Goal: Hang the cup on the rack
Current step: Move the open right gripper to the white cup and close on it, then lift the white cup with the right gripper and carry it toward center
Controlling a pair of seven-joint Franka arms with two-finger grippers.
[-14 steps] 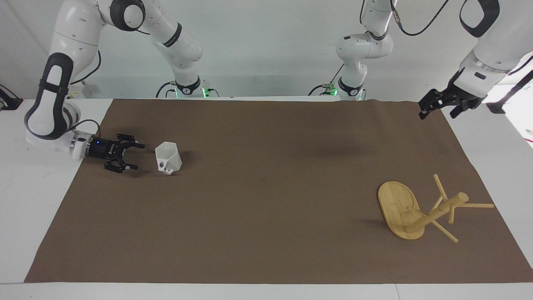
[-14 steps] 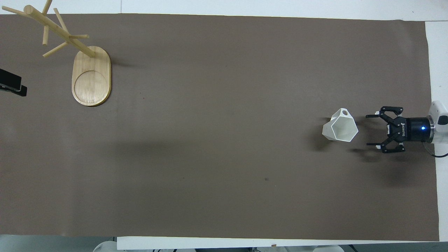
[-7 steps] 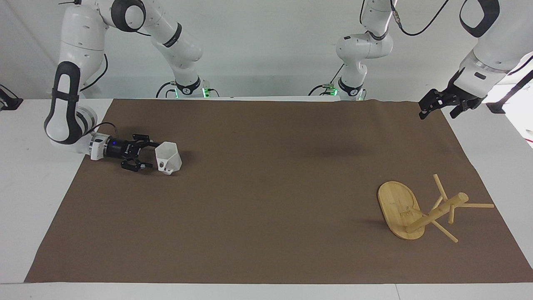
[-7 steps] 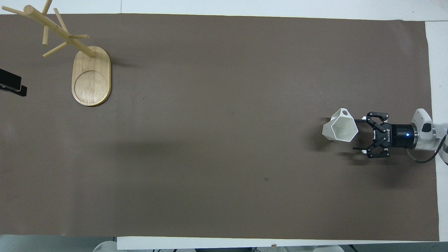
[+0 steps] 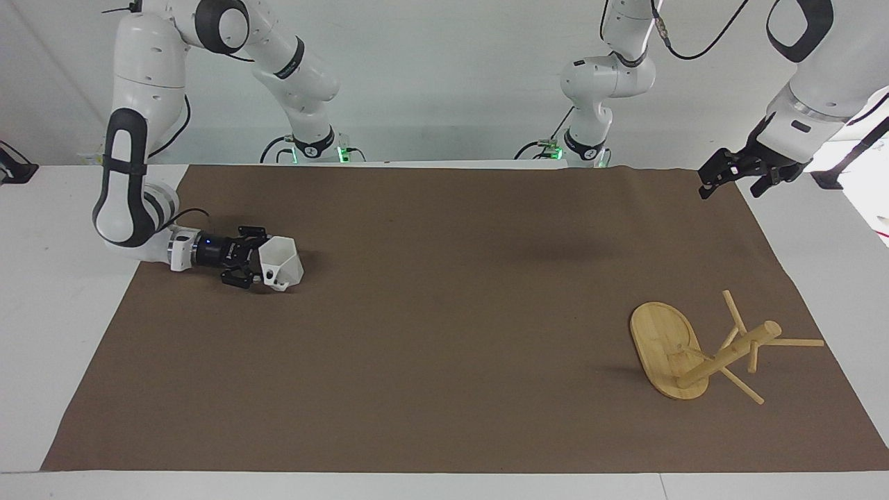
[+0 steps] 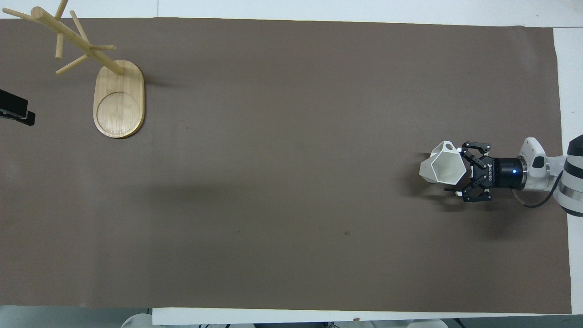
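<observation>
The white faceted cup (image 5: 283, 261) (image 6: 443, 169) sits on the brown mat toward the right arm's end, its mouth showing from above and its handle (image 6: 449, 146) on the side farther from the robots. My right gripper (image 5: 257, 264) (image 6: 460, 172) lies low and level at the cup, open, one finger on each side of its rim. Whether they touch it I cannot tell. The bamboo rack (image 5: 694, 351) (image 6: 119, 101) stands toward the left arm's end, with bare pegs. My left gripper (image 5: 735, 178) waits, open and empty, over the mat's corner.
The brown mat (image 5: 444, 347) (image 6: 291, 237) covers most of the white table. Between the cup and the rack lies a wide stretch of bare mat. A black part of the left gripper (image 6: 14, 112) shows at the overhead view's edge beside the rack's base.
My right gripper has slid along the mat toward the cup, closing the gap until its open fingers flank the rim. The cup, the rack and the left arm have not moved.
</observation>
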